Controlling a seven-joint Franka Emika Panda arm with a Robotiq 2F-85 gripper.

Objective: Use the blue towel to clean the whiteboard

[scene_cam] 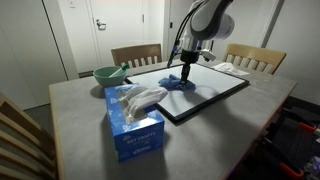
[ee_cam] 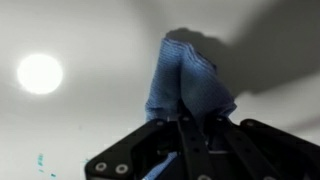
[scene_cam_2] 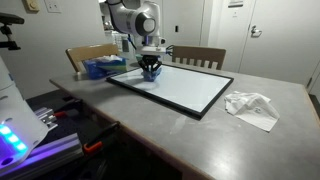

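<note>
The whiteboard [scene_cam: 205,92] [scene_cam_2: 180,85] lies flat on the grey table, white with a thin black frame. My gripper [scene_cam: 186,72] [scene_cam_2: 150,66] [ee_cam: 192,120] points straight down over the board's half nearest the blue box. It is shut on the blue towel [scene_cam: 180,83] [scene_cam_2: 150,73] [ee_cam: 188,82], which hangs bunched from the fingers and presses on the board surface. In the wrist view the towel fills the middle above the black fingers, with the white board [ee_cam: 90,110] behind it. A few small teal marks [ee_cam: 42,162] show on the board at the lower left.
A blue cardboard box [scene_cam: 133,125] [scene_cam_2: 103,67] with white contents stands on the table beside the board. A green bowl [scene_cam: 109,74] sits behind it. A crumpled white cloth [scene_cam_2: 252,106] [scene_cam: 224,67] lies past the board's other end. Wooden chairs [scene_cam: 136,54] [scene_cam_2: 199,55] stand at the table's edges.
</note>
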